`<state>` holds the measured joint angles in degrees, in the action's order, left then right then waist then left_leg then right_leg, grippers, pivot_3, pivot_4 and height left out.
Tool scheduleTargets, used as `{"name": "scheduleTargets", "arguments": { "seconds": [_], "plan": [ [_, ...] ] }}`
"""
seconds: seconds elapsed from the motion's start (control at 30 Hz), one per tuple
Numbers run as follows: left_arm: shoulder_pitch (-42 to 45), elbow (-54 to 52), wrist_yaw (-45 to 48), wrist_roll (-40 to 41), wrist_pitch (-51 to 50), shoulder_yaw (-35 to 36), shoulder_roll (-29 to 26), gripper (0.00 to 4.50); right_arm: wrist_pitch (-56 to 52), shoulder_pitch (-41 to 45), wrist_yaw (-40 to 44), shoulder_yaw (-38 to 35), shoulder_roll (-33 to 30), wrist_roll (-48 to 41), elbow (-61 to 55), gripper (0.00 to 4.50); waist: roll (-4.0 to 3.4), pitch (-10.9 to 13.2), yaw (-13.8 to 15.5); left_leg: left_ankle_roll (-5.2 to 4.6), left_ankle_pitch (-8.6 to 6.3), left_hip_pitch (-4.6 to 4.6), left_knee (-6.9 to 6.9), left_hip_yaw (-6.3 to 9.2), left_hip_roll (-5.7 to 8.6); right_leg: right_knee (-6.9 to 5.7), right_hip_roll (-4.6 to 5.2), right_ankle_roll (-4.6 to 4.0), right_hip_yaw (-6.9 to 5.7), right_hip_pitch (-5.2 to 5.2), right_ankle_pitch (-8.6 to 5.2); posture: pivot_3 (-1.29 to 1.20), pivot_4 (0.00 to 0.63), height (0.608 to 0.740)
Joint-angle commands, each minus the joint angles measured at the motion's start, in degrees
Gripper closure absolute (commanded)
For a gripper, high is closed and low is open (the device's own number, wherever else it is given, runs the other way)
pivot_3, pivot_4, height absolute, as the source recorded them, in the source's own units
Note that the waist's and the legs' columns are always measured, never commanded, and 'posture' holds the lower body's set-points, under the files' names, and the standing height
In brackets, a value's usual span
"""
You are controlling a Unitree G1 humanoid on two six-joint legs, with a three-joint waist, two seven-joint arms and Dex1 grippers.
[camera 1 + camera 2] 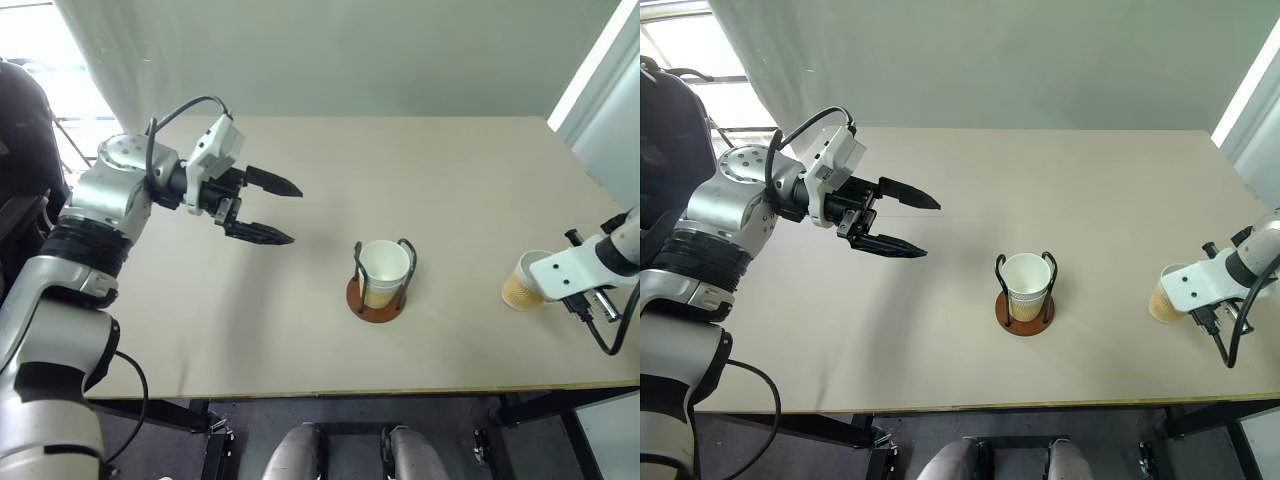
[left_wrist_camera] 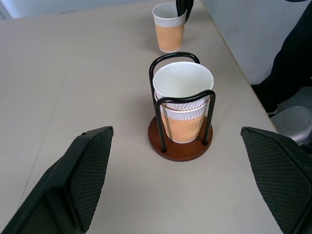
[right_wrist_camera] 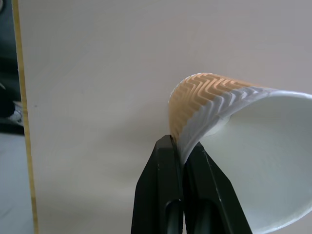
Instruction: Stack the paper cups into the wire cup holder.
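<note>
Wire cup holder (image 1: pixel 379 290): round reddish-brown base, black wire loops upright, near the table's front-middle. Nested cups (image 2: pixel 183 100) stand upright inside it, tan zigzag-ribbed walls, white rims and insides. Lone cup (image 1: pixel 522 282): same kind, upright, well apart to the right near the front edge, its rim wall pinched flat
</note>
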<state>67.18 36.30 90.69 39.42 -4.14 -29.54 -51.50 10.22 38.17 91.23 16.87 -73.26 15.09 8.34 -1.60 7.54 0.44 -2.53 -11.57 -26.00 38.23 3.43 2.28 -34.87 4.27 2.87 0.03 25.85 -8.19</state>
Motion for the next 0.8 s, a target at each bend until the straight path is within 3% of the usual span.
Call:
{"name": "scheduleTargets", "arguments": {
  "seconds": [0.03,0.33,0.8],
  "plan": [
    [0.4,0.48,1.81,-0.04,1.33,0.47,-0.09,0.0,0.81,1.61,-0.33,-1.28,0.01,0.77,-2.75,4.48,0.0,0.0,-0.02,0.0,0.0,0.0,0.0,0.0,0.0,0.0,0.0,0.0,0.0,0.0,0.0,0.0,0.15,0.74],
    [0.21,1.89,1.81,-0.2,3.14,-0.67,1.11,0.0,-6.83,17.35,1.27,3.3,2.31,-5.16,-12.91,4.48,-0.04,0.02,-0.31,0.07,0.05,0.02,-0.05,0.0,-0.02,-0.02,-0.03,-0.11,-0.01,0.04,0.03,0.0,0.15,0.74],
    [1.78,5.39,1.81,-0.08,4.49,-3.07,3.04,0.0,-17.15,36.9,1.27,12.91,8.56,-13.21,-16.45,4.48,-0.05,0.03,-0.24,0.16,0.05,-0.07,-0.11,0.01,0.0,0.03,-0.01,-0.16,-0.03,0.15,-0.11,0.0,0.15,0.74]
  ]
}}
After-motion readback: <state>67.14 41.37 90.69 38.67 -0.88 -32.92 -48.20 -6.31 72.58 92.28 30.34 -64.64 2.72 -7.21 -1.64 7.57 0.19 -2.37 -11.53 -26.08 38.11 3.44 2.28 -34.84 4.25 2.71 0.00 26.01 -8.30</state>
